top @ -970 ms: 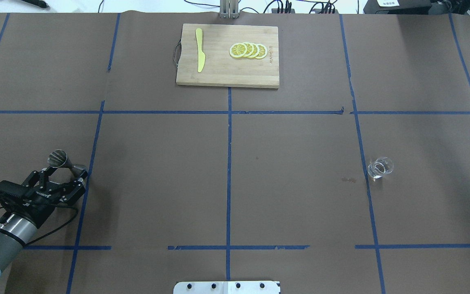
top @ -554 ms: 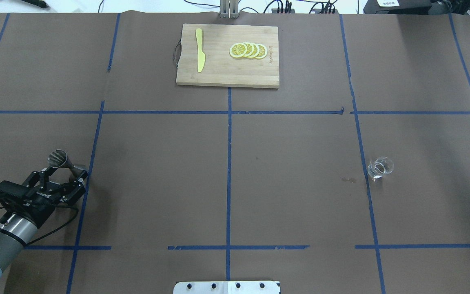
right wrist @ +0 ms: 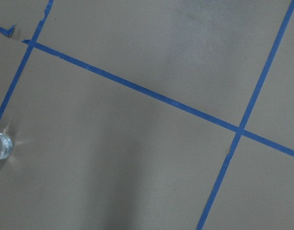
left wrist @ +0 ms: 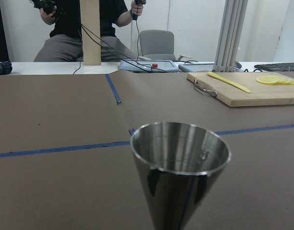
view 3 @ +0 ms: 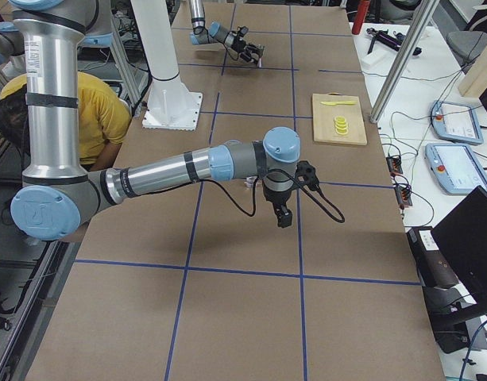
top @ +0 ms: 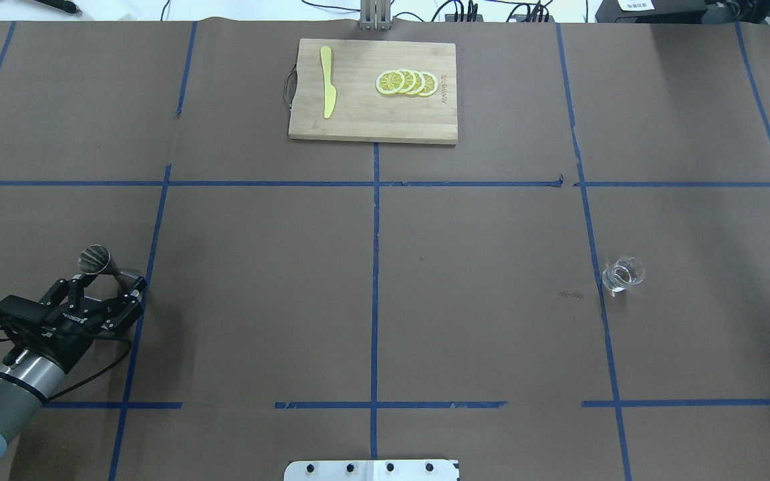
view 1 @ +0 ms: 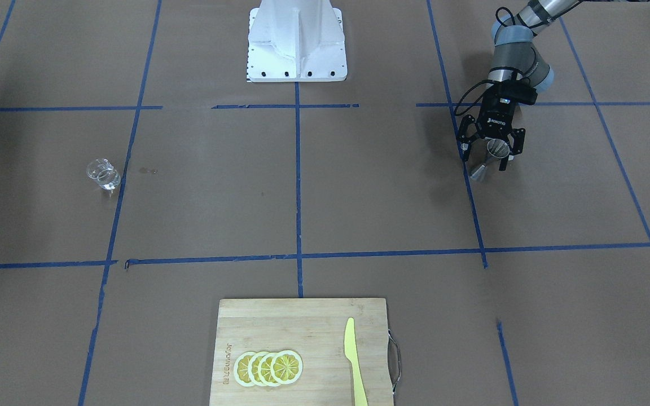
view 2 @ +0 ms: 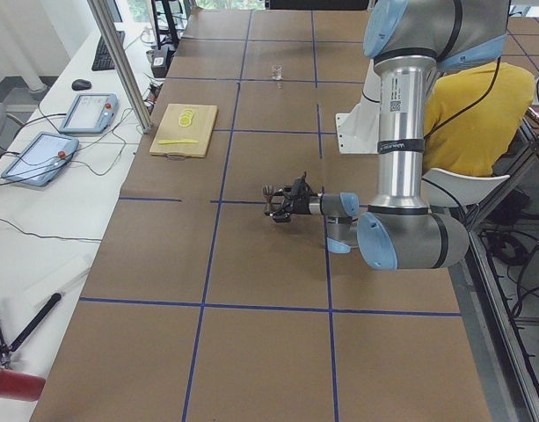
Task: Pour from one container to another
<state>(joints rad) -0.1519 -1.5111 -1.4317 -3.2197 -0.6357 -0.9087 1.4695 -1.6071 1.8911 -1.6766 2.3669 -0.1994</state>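
Observation:
A steel jigger [top: 95,258] stands upright at the table's near left, and fills the left wrist view [left wrist: 180,163]. My left gripper [top: 109,280] is open with one finger on each side of the jigger's waist; the front view [view 1: 486,162] shows the same. A small clear glass [top: 623,274] stands far off at the right and appears at the edge of the right wrist view [right wrist: 0,146]. My right gripper [view 3: 284,216] hangs pointing down over the table, seen only from the right end. It is open.
A wooden cutting board [top: 371,123] at the far middle carries a yellow knife [top: 327,90] and lemon slices [top: 406,82]. Small damp marks [top: 571,293] lie left of the glass. A person in yellow [view 2: 480,114] sits behind the robot base [view 1: 297,45].
My left gripper has shifted slightly at the jigger and stays open around it. The jigger and glass have not moved.

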